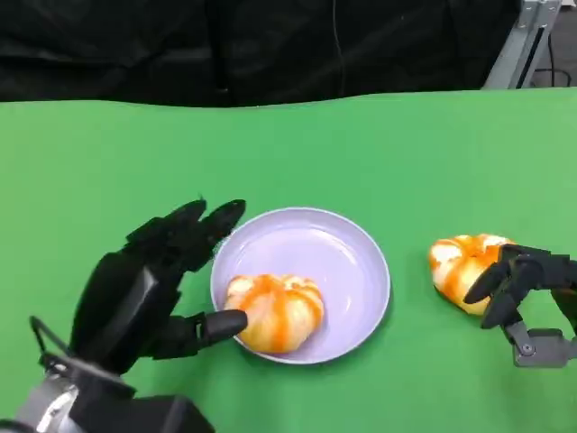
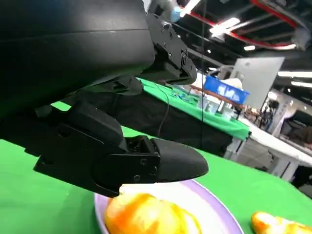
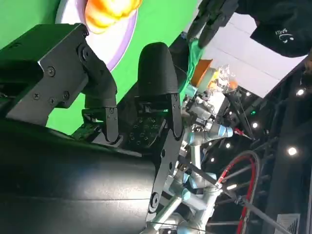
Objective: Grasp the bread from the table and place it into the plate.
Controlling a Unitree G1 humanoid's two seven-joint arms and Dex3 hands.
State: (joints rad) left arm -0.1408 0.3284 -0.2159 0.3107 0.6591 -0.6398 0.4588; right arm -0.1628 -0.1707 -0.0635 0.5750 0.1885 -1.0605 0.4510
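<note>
Bread sits inside my lavender plate, on the near-left part of the dish, a round bun with orange glaze streaks. From the head view I see my left hand right beside the plate's left rim: one fingertip hovers above the bun's near-left side, while the other fingers reach over the rim farther back, spread and clear of the bun. Nothing is gripped; that hand is open. The left wrist view agrees, showing a black fingertip just above the bun and the plate's purple edge.

A second bread, same glazed kind, lies on the green table to the right of the plate, apart from it. My right hand is at that bun's right side, its dark fingers curled partway. They are not clamping it, but I cannot tell from the head view whether they are touching it. The right wrist view is turned round and shows the hand's shell and fingers up close, with the plate and the first bun farther off; it does not settle the contact either.
</note>
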